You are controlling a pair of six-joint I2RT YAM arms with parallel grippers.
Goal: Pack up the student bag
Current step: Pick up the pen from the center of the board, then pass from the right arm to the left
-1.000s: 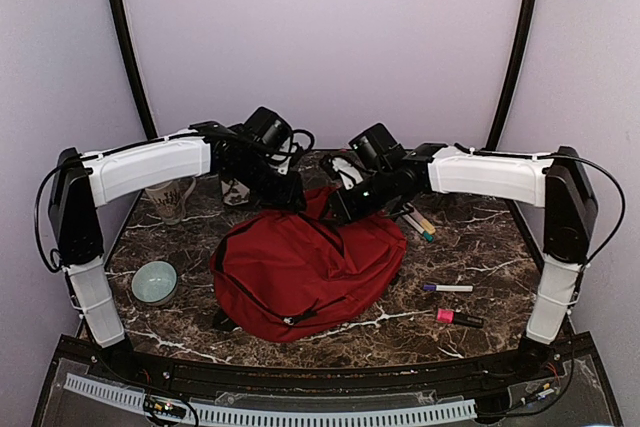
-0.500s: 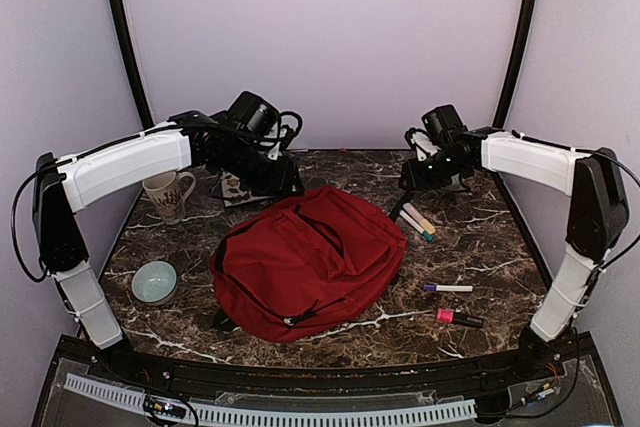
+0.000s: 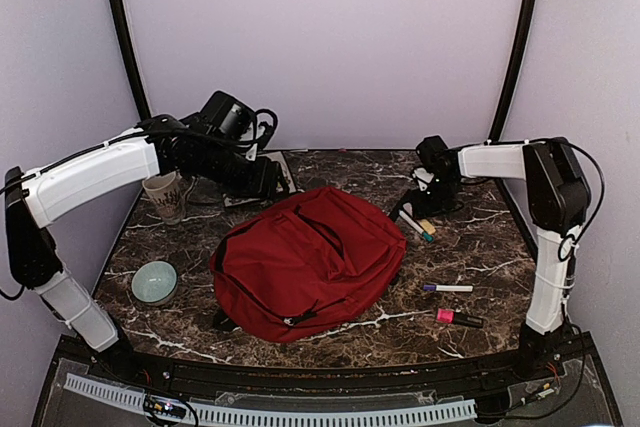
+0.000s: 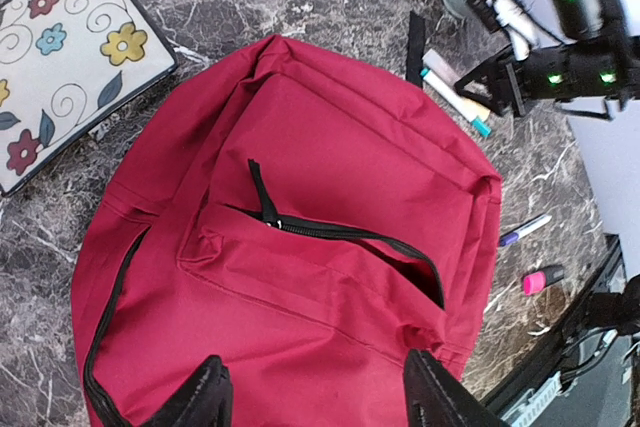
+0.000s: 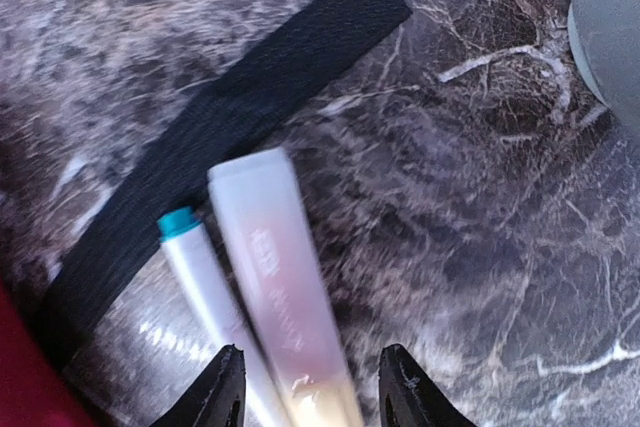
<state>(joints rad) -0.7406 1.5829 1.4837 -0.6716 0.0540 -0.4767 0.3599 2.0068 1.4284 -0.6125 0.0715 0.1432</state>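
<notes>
Hovering above the student bag (image 3: 305, 262), centre of the top view, with left gripper (image 4: 315, 397) spread wide, empty, likely clearing its front pocket (image 4: 320, 267). Straddling a pale marker (image 5: 280, 277) at right with right gripper (image 5: 310, 387) part-open, holding nothing, seemingly lining up pickup.

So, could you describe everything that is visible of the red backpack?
The student bag is a large dark-red backpack of soft fabric, lying slumped, front up, in the middle of the marble table. Its front pocket zip looks partly open; a longer black zip runs along one side. A black strap trails from it onto the table, next to a teal-capped marker.
</notes>
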